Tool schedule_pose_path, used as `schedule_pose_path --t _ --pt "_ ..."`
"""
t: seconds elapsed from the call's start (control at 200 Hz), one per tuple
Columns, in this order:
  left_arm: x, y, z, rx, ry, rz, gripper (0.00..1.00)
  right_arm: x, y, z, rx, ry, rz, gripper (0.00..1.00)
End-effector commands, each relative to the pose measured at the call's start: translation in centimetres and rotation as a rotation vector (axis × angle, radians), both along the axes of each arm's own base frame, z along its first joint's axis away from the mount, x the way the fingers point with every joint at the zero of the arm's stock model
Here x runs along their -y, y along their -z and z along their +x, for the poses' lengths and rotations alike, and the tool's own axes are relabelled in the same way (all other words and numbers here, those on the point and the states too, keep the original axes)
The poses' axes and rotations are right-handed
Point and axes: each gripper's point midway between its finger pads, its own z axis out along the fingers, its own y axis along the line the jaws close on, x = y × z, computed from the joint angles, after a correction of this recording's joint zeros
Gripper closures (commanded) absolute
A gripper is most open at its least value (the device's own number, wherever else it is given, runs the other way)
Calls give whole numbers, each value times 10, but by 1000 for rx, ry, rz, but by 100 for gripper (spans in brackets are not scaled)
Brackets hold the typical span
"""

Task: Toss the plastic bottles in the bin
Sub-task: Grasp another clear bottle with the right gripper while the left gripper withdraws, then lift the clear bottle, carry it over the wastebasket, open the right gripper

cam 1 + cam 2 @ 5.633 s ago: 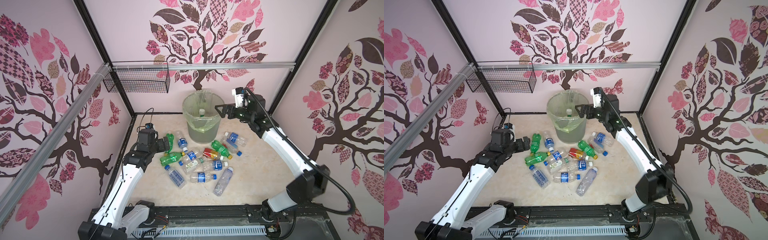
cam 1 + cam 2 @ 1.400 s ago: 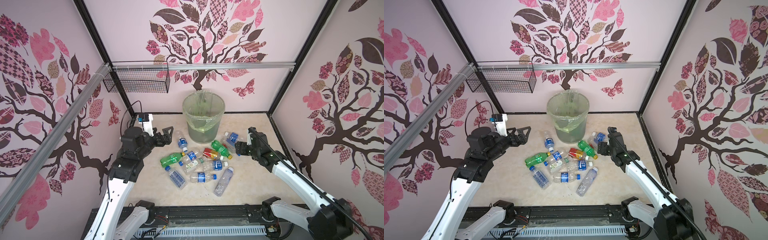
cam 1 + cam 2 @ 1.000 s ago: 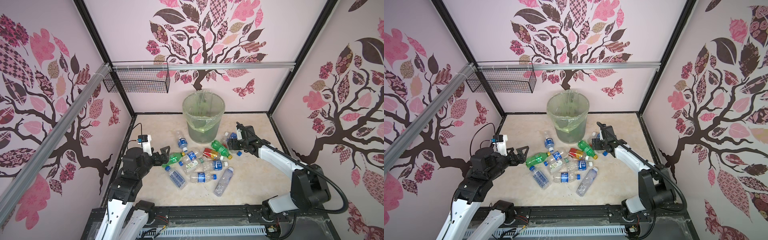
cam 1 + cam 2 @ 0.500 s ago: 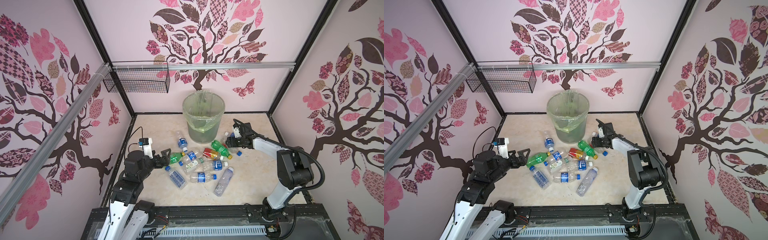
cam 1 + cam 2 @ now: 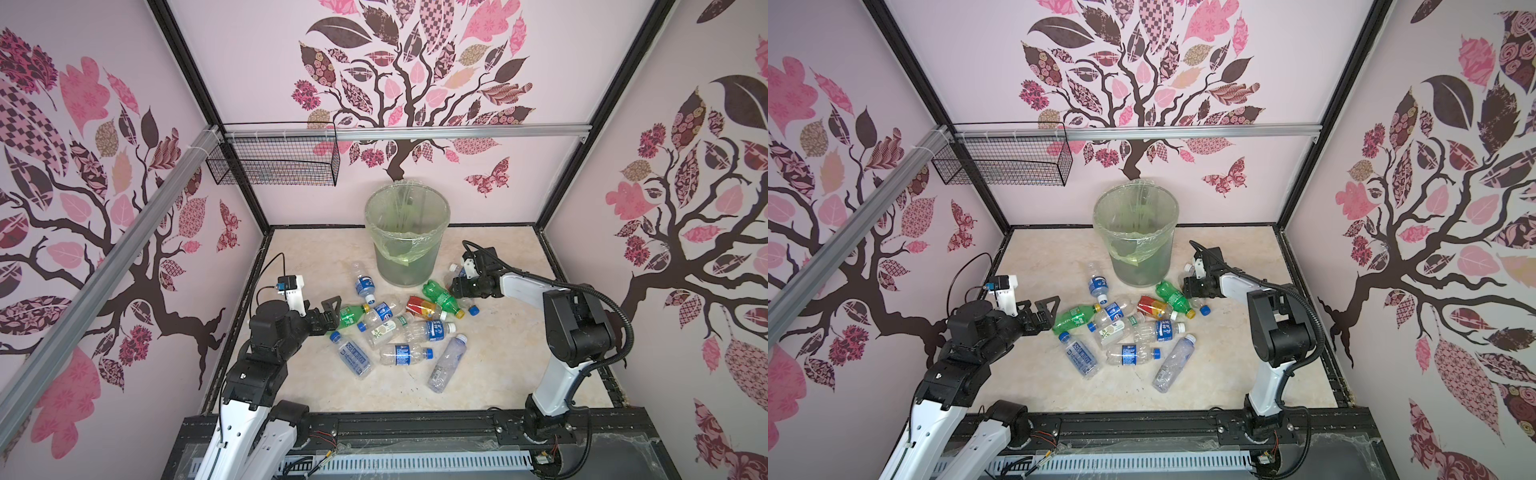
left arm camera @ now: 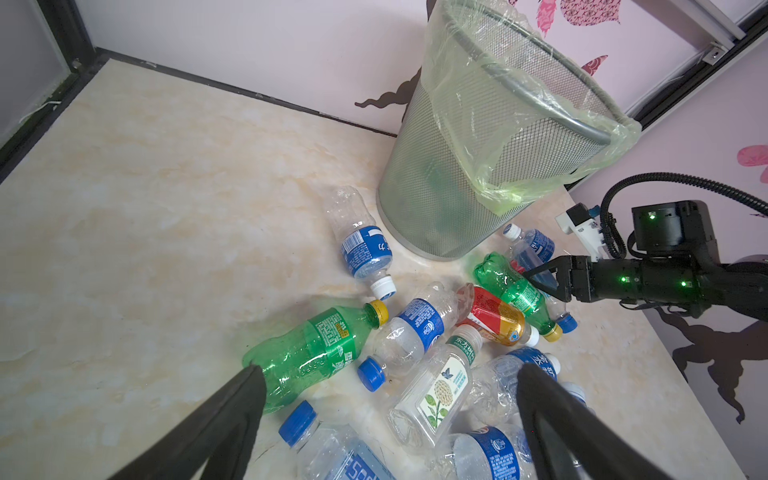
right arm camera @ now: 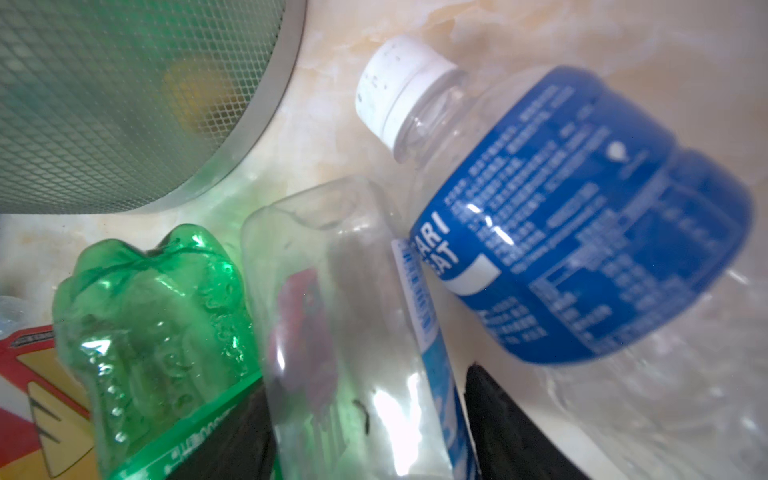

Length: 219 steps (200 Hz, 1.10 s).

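- The floor (image 5: 316, 257) is strewn with about a dozen bottles (image 5: 405, 353). They lie in a loose heap in front of the bin (image 5: 405, 270), the nearest just beside its base. None is seen in the air or on the rim.
- Inside the bin, dim green and yellow shapes are made out through the mesh, so a few bottles are judged to be thrown in already. Their number cannot be told, and most of the task is judged to be left.
- The left claw (image 6: 390, 374) is held wide open and empty, well above the left edge of the heap. A green bottle (image 6: 307, 353) lies below one finger.
- The right claw (image 6: 536, 281) is set low at the heap's far right, near the bin's foot. Its jaws stand partly apart on either side of a clear bottle (image 7: 353, 311), close against it. That bottle lies on the floor, and whether it is gripped cannot be told.
- A blue-labelled bottle (image 7: 582, 216) lies against the clear one and may be disturbed when that one is lifted.
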Motion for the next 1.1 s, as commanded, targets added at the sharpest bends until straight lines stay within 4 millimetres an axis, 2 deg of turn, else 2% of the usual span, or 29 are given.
schedule_pose_path --t 0.0,0.205,0.3,0.39,0.54,0.705,0.93,1.091 --pt "-3 10 1 -24 -20 8 2 0 8 2 -37 16 -2 34" --pt "-6 14 2 -42 -35 21 2 0 6 1 -36 37 6 45" --pt "-8 14 1 -42 -44 24 2 0 -7 -1 -3 44 26 49" --pt "-9 14 1 -42 -47 26 2 0 -28 -4 42 49 39 51" --pt "-11 14 1 -44 -61 23 2 7 -75 -11 134 80 53 54" --pt "-12 15 1 -48 -68 32 2 10 -133 -28 264 105 116 57" --pt "-13 14 1 -46 -68 40 2 11 -213 -61 471 92 225 57" --pt "-13 15 0 -48 -67 40 2 10 -253 -91 584 49 281 58"
